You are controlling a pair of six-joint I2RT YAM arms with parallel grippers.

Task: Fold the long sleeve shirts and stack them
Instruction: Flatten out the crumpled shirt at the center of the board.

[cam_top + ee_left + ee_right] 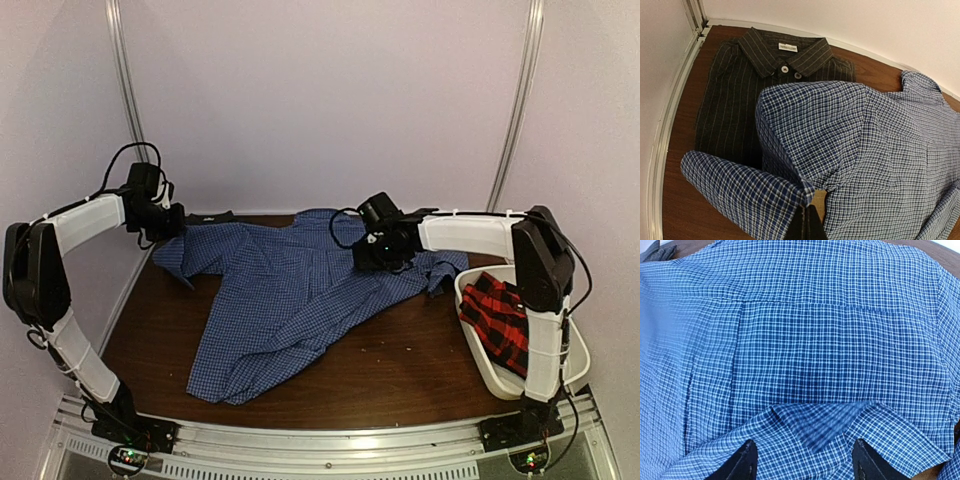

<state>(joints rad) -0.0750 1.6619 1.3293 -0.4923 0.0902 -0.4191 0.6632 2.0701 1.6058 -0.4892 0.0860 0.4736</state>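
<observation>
The blue gingham shirt (290, 300) lies spread across the table. My left gripper (170, 222) is at the far left, shut on the shirt's left sleeve edge, which it holds lifted; its dark fingers (812, 220) pinch the cloth (840, 140). Under that sleeve the dark charcoal shirt (740, 90) lies folded in the far left corner, collar showing. My right gripper (368, 255) hovers low over the blue shirt's upper right part, its jaws wide open astride a raised fold (815, 425). The red-and-black plaid shirt (497, 322) lies in the tub.
The white plastic tub (545, 385) stands at the right edge of the table. White walls and a metal rail (670, 125) close in the far left corner. Bare brown tabletop (400, 370) shows in front of the blue shirt.
</observation>
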